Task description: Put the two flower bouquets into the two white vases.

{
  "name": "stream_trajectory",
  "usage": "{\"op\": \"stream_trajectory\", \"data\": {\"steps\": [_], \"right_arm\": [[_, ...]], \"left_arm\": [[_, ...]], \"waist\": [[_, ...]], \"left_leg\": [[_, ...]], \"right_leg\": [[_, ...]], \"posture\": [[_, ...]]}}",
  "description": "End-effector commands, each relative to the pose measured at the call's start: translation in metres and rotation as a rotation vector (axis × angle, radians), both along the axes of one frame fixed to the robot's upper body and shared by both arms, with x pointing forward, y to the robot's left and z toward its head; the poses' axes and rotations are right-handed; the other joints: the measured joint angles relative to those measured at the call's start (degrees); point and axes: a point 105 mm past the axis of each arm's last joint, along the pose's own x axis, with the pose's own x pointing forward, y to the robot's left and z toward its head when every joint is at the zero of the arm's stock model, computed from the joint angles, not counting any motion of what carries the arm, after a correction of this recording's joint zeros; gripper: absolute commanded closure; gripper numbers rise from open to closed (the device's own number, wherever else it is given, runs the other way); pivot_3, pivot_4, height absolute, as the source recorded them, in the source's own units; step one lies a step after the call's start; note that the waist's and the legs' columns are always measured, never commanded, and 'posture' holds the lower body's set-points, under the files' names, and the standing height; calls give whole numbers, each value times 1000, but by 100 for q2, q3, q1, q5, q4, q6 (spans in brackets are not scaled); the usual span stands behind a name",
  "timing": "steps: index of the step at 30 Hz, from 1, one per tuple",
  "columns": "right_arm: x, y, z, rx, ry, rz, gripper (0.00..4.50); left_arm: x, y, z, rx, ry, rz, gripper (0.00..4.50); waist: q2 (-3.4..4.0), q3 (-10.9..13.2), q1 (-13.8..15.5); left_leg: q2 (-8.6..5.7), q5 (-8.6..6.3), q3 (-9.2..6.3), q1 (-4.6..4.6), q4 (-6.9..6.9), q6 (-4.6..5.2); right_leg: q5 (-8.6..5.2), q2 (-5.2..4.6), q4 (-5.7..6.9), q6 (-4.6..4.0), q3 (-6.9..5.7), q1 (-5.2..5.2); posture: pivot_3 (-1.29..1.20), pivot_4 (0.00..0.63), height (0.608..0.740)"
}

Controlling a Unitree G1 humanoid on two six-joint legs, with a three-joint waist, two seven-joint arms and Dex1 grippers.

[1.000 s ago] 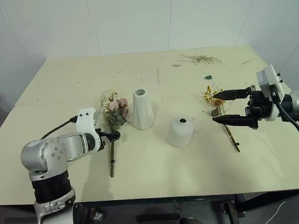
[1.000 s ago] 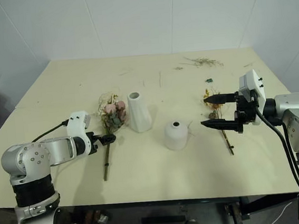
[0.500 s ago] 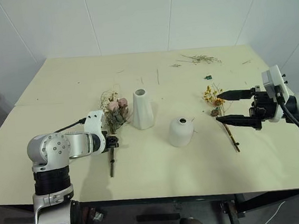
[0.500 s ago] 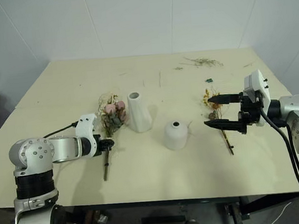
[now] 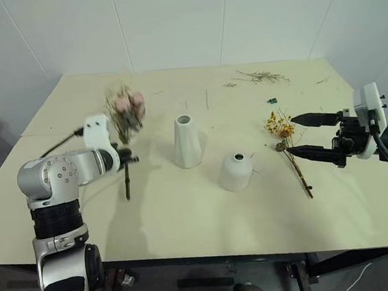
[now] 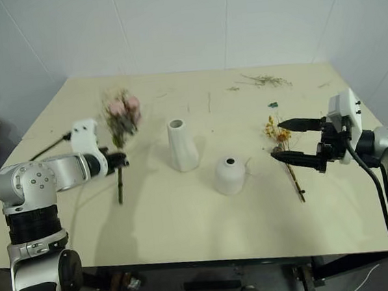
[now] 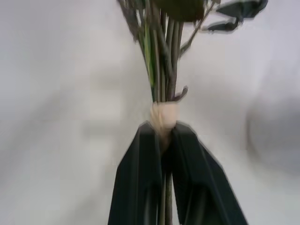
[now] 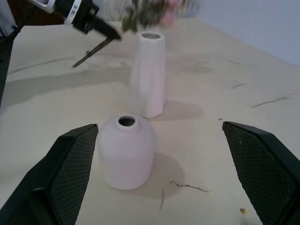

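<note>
I am lifting the roses (image 5: 124, 107) off the worktop (image 5: 186, 208) now, left fingers (image 7: 161, 173) clenched on the stems beside the tall vase (image 5: 186, 141). Right fingers (image 5: 317, 136) are staying released near the yellow sprig (image 5: 284, 137).

We note a cream table (image 5: 187, 222) carrying loose dried twigs (image 5: 262, 77) near its far edge. A small dark fragment (image 5: 271, 100) lies on the surface just nearer than the twigs. White panelled walls (image 5: 168, 24) stand behind the table.
</note>
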Motion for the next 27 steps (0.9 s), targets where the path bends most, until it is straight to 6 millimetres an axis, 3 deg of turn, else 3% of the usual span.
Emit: {"op": "stream_trajectory", "data": {"steps": [1, 7, 10, 16, 22, 27], "right_arm": [[-12, -1, 22, 42, -77, 5, 0], [-25, 1, 32, 122, -82, 24, 0], [-30, 4, 42, 165, -103, 32, 0], [-41, 10, 42, 170, -97, 37, 0], [-48, 15, 41, 171, -101, 27, 0], [-49, 14, 39, 168, -105, -2, 0]], "left_arm": [[7, -2, 60, 39, -334, -38, 4454], [17, -25, 102, -23, -602, -202, 4454], [15, -43, 116, 2, -724, -348, 4454], [12, -73, 140, -155, -912, -548, 4454], [0, -86, 152, -319, -1038, -714, 4454], [-21, -100, 146, -384, -1128, -910, 4454]], "waist": [[0, 0, 1], [0, 0, 4], [0, 0, -7], [-1, 1, 1], [-2, 1, -26], [-3, 2, -5]], "left_leg": [[0, 0, 0, -1, 0, 0], [0, -5, 2, -5, -1, 8], [0, -6, 3, -7, -1, 11], [0, -10, 4, -8, -1, 17], [0, -13, 6, -9, -2, 23], [0, -13, 6, -9, 1, 24]], "right_leg": [[0, 0, -2, 0, 0, 0], [2, -1, -10, 4, 0, 2], [5, -1, -14, 9, 0, 2], [6, -1, -17, 12, 0, 2], [6, -1, -18, 15, 1, 0], [6, -1, -16, 15, 1, 1]], "posture": [[0, 150, 740], [0, 150, 740], [0, 150, 740], [0, 150, 740], [0, 150, 740], [0, 150, 740]]}}
